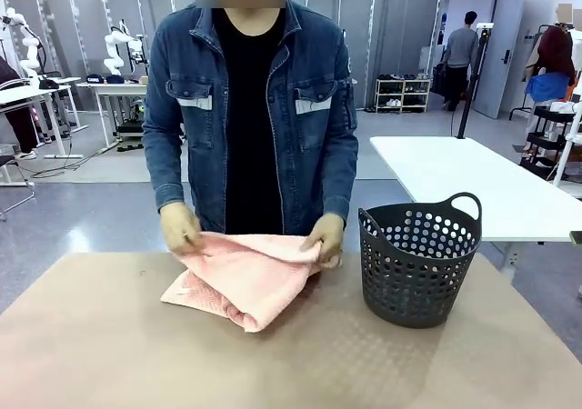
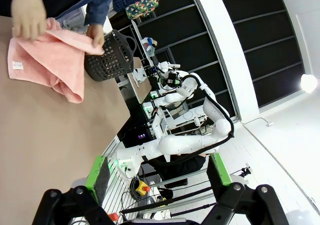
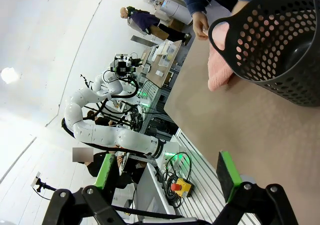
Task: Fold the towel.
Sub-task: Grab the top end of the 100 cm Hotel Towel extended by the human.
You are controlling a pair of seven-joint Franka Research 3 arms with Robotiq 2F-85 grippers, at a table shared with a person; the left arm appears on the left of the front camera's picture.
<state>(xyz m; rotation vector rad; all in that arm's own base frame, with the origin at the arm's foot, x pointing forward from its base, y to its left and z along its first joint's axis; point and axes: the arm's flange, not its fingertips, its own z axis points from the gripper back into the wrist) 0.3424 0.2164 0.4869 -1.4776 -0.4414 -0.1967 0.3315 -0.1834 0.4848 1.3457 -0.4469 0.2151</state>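
Observation:
The pale pink towel point(image 1: 245, 277) lies bunched at the far middle of the brown table, half lifted by a person in a denim jacket who grips its upper edge with both hands point(image 1: 180, 227). It also appears at the upper left in the left wrist view as the towel point(image 2: 50, 62), and partly behind the basket as the towel point(image 3: 220, 67). My left gripper point(image 2: 157, 180) is open, well away from the table's cloth, nothing between its green pads. My right gripper point(image 3: 167, 177) is open too, off the table's side.
A dark grey perforated basket point(image 1: 418, 259) with handles stands right of the towel; it is also the basket point(image 2: 107, 57) and the basket point(image 3: 277, 40). Bare brown table point(image 1: 109, 354) spreads in front. A white table point(image 1: 482, 182) stands behind at the right.

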